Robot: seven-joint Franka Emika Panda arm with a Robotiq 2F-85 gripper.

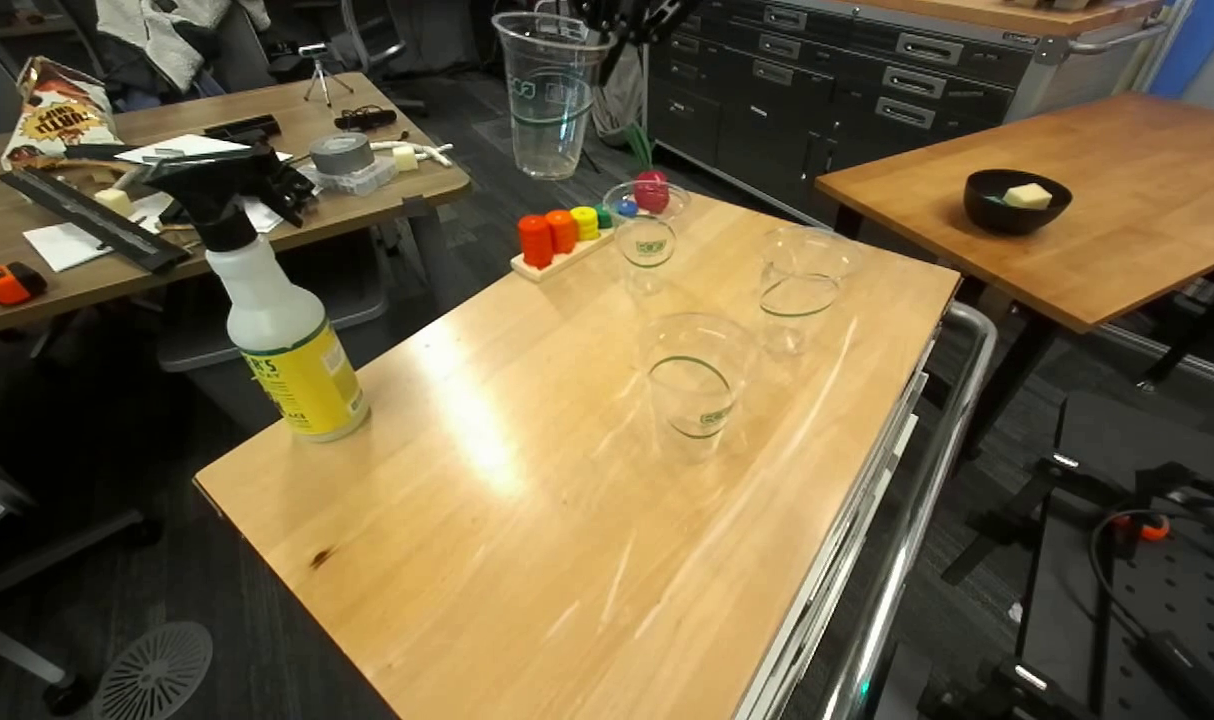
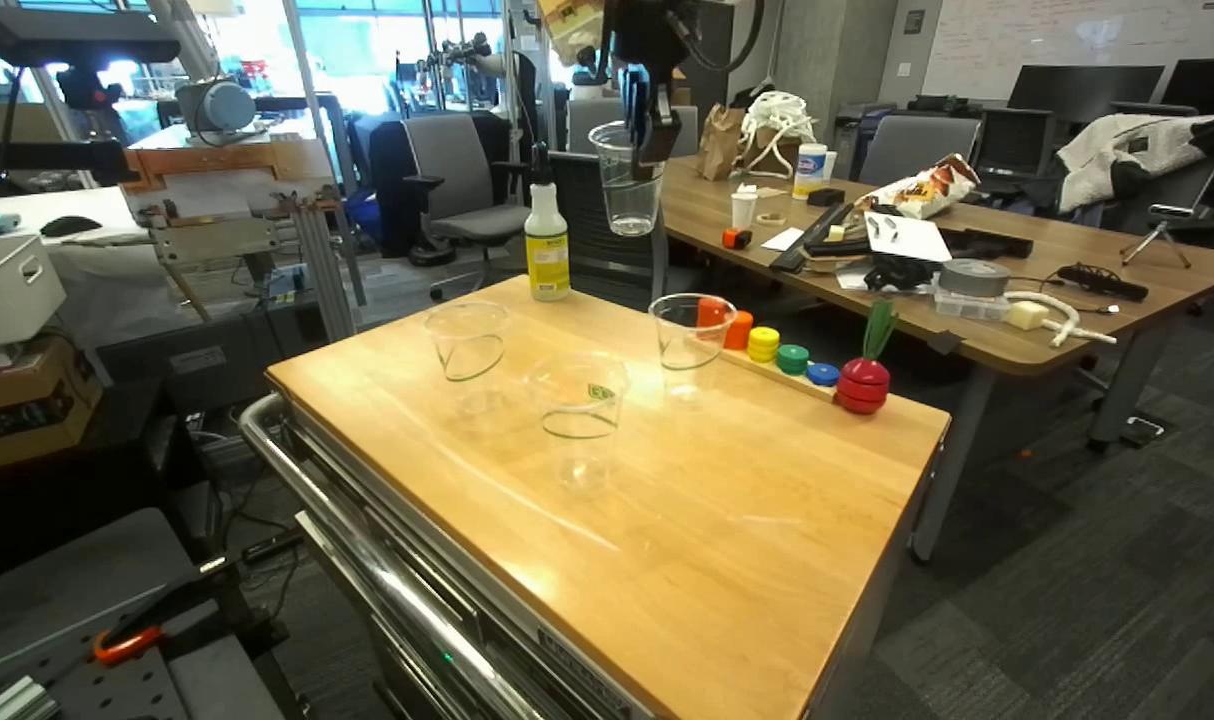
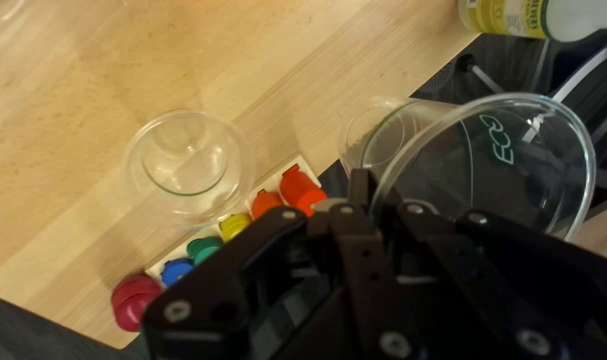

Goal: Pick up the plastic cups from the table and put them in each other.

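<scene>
We see smooth, glossy wood in the table [image 1: 527, 560] and shiny, polished metal in its rail [image 1: 910, 550]; the plastic cups [image 1: 700, 385] are clear, smooth and glossy. We find smooth plastic in the spray bottle [image 1: 282, 325] and a matt finish on the gripper [image 3: 376, 199], whose screws [image 3: 177, 311] are bright metal. We also note rough, fleecy cloth in the garment [image 2: 1112, 150] and creased paper in the bag [image 2: 721, 143].

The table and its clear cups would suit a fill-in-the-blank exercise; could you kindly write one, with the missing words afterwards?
The gripper holds a clear plastic cup with its open end facing ____.
On the table, ____ other cups stand upright.
The spray bottle has a mainly ____ label.
In the row of coloured blocks, the one between yellow and blue is ____.
Missing words: up; three; yellow; green.
</scene>
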